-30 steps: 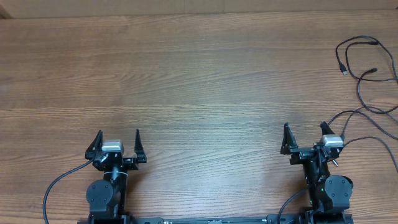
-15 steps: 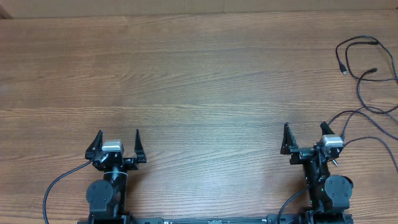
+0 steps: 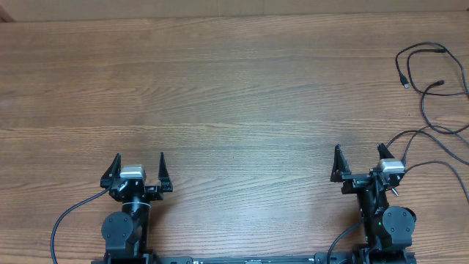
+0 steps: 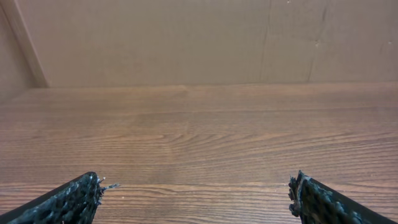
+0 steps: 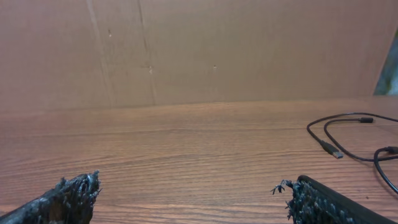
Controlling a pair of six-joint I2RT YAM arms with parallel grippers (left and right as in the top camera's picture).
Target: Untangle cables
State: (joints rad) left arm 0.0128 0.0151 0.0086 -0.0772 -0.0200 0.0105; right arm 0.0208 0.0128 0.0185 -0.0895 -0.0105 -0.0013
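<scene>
Thin black cables [image 3: 432, 88] lie looped at the table's far right edge, with small plug ends [image 3: 404, 81] pointing right or toward the front. In the right wrist view the same cables [image 5: 348, 134] run along the right side. My right gripper [image 3: 359, 160] stands open near the front edge, left of and nearer than the cables, with nothing between its fingers [image 5: 317, 199]. Far to the left, my left gripper [image 3: 139, 165] is open and empty too; its fingertips [image 4: 81, 193] frame bare wood.
The wooden table [image 3: 220, 95] stretches between and beyond both arms. A beige cardboard wall [image 4: 186, 37] rises behind the table's far edge. One cable strand [image 3: 440, 163] trails close past the right arm's base.
</scene>
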